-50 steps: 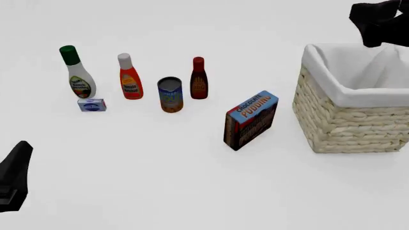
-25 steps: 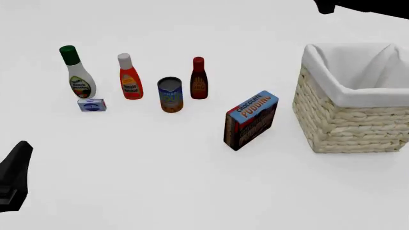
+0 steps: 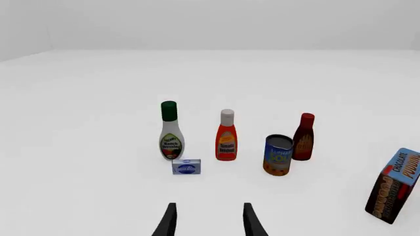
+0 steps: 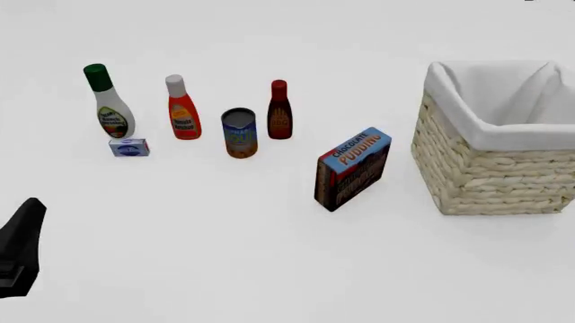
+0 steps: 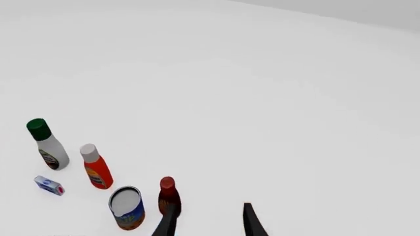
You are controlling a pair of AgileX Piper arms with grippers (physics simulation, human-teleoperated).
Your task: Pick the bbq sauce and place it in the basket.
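Bbq sauce [image 5: 168, 194] stands upright on the table [image 4: 269, 256], just beyond the right gripper's [image 5: 206, 221] spread fingers, untouched; left gripper [image 3: 206, 221] likewise spread, well short of it.

Matte black arm [image 4: 20, 249]; slim, tapered black jaws.

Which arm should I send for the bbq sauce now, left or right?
Right, probably. Its open end effector looks down from above with the bbq sauce just beyond a fingertip. The left end effector, also open, sits low and far back, with the can and other bottles nearer its line.
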